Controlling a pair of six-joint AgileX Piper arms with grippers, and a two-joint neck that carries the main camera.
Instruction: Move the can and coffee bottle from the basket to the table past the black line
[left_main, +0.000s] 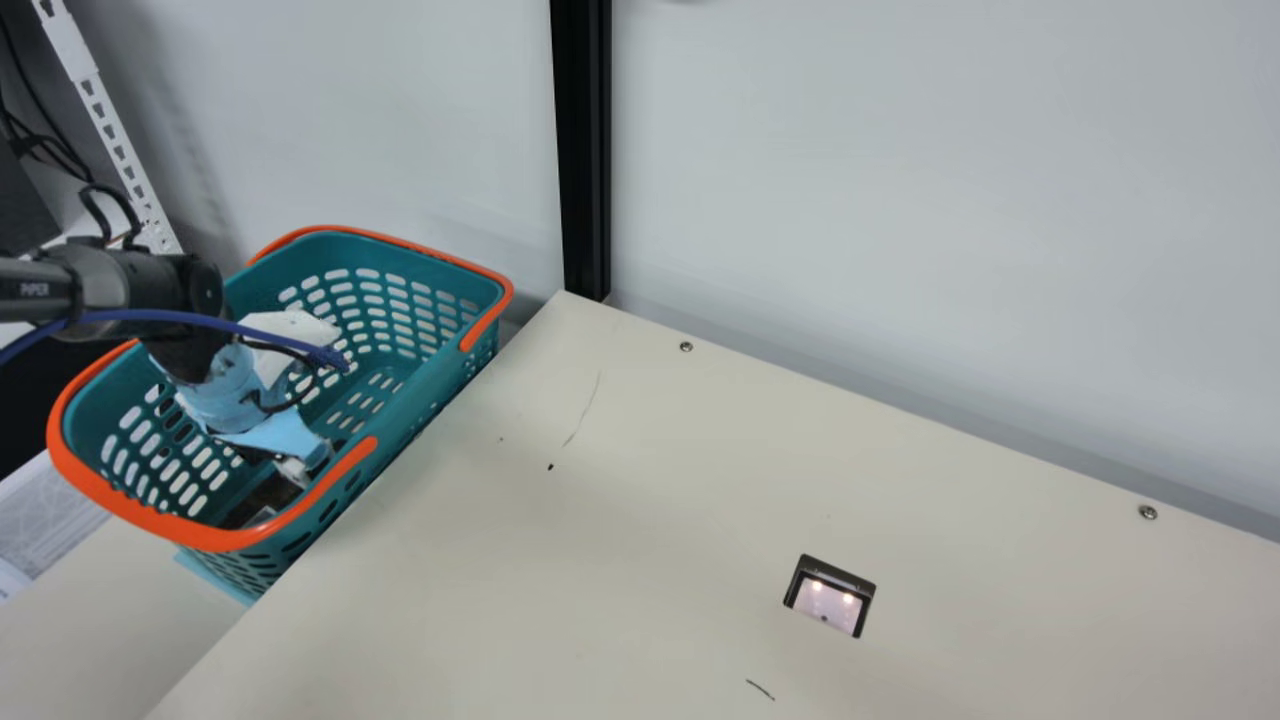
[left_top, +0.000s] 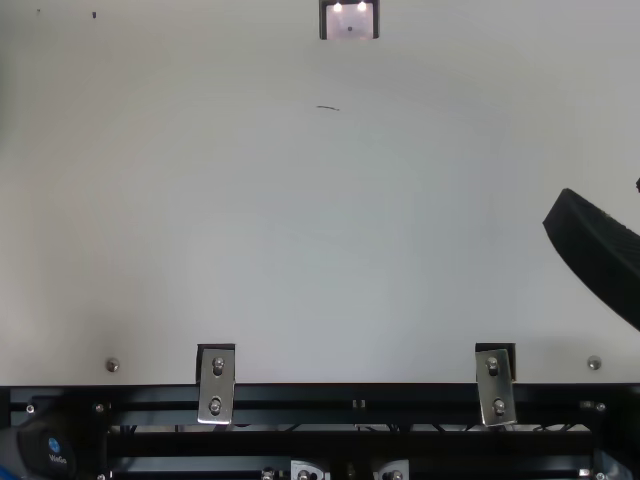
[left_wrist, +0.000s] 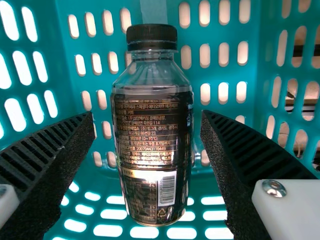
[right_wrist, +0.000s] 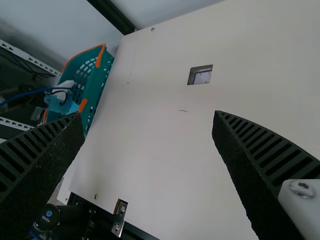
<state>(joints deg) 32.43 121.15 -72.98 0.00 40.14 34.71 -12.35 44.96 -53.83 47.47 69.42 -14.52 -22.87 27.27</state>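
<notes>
Left gripper (left_wrist: 146, 115): fingers wide apart on either side of the coffee bottle (left_wrist: 152, 150), gripping nothing; likely spread to close across its width.
Bottle place: inside the basket (left_main: 200, 537).
Bottle's long axis: crosswise to the closing direction, cap (left_wrist: 151, 36) pointing beyond the fingertips; whether leaning, cannot tell.
Right gripper (right_wrist: 149, 115): open, empty, probably unneeded here.
</notes>
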